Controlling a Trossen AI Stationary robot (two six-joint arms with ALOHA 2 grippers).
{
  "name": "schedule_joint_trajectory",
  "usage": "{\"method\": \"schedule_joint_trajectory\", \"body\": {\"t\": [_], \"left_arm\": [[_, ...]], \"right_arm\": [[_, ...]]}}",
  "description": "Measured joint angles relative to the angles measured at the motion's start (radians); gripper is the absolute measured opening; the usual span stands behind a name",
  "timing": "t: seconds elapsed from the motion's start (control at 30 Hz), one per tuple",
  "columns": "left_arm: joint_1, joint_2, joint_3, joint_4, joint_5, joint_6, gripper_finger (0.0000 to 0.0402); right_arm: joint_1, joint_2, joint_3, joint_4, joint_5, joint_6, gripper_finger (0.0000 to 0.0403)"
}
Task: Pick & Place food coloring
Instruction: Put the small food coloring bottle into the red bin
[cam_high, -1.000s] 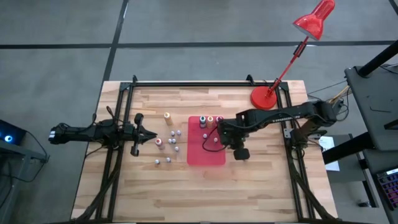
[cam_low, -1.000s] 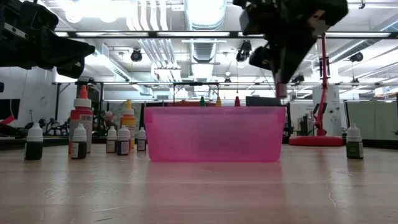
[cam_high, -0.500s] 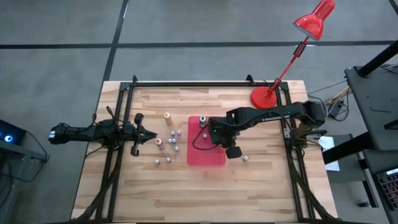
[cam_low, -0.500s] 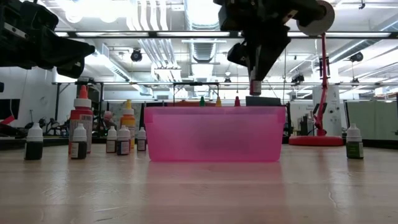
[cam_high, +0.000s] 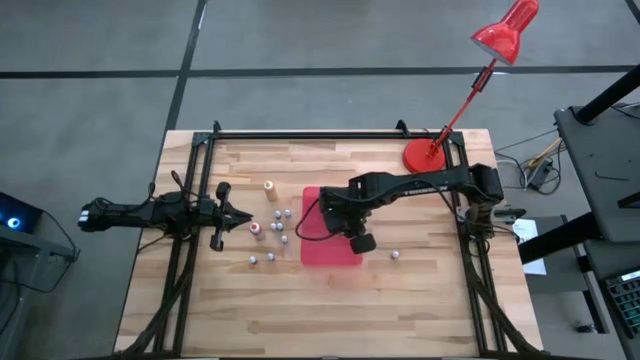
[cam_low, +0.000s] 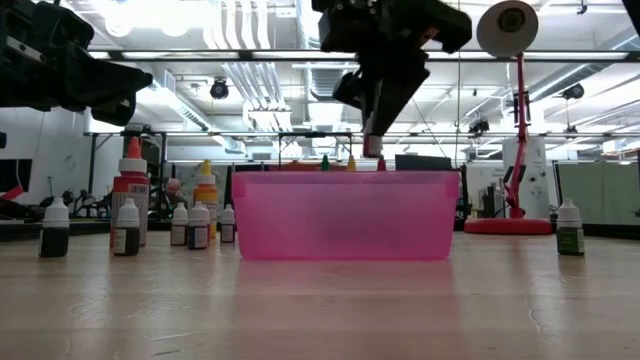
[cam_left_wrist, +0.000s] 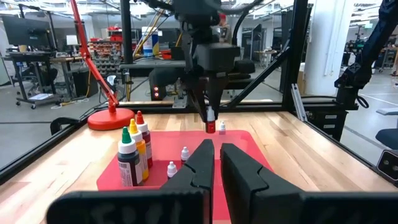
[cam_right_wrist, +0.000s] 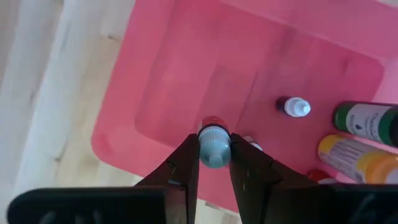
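**A:** Start at your right fingers. What are they doing?

**B:** Pinching a small bottle by its pale cap, one finger on each side. Your right gripper hangs over the red tray, toward its 3 o'clock part, with the bottle clear of the floor.

**A:** So which step are you on?

**B:** The place, I'd say. The pick looks done and the bottle is above the tray, just not set down yet.

**A:** What else sits in there?

**B:** Three tall bottles stand together at the tray's 12 o'clock end, with a couple of tiny ones near them. The floor under your bottle looks bare.

**A:** And your next move?

**B:** Lower it straight down until the base meets the floor, then spread the fingers and lift out. Keep it upright and away from the wall; a bottle this small could tip if you let go early.

**A:** Your other arm?

**B:** The left gripper waits at the table's 9 o'clock side, fingers pressed together, holding nothing.

**A:** What's left to fetch?

**B:** A cluster of bottles stands on the wood at the tray's 9 o'clock, and one stray at its 4 o'clock.
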Motion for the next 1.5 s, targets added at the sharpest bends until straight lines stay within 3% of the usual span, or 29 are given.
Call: {"method": "schedule_joint_trajectory", "body": {"t": [0.6,1.5], "left_arm": [[0.0,0.0,0.0,0.0,0.0,0.0,0.0003],[0.0,0.0,0.0,0.0,0.0,0.0,0.0003]], "right_arm": [[-0.034,0.154,0.12,-0.018,0.001,0.106,0.0065],[-0.04,0.169,-0.008,0.125,-0.001,0.182,0.0065]]}}
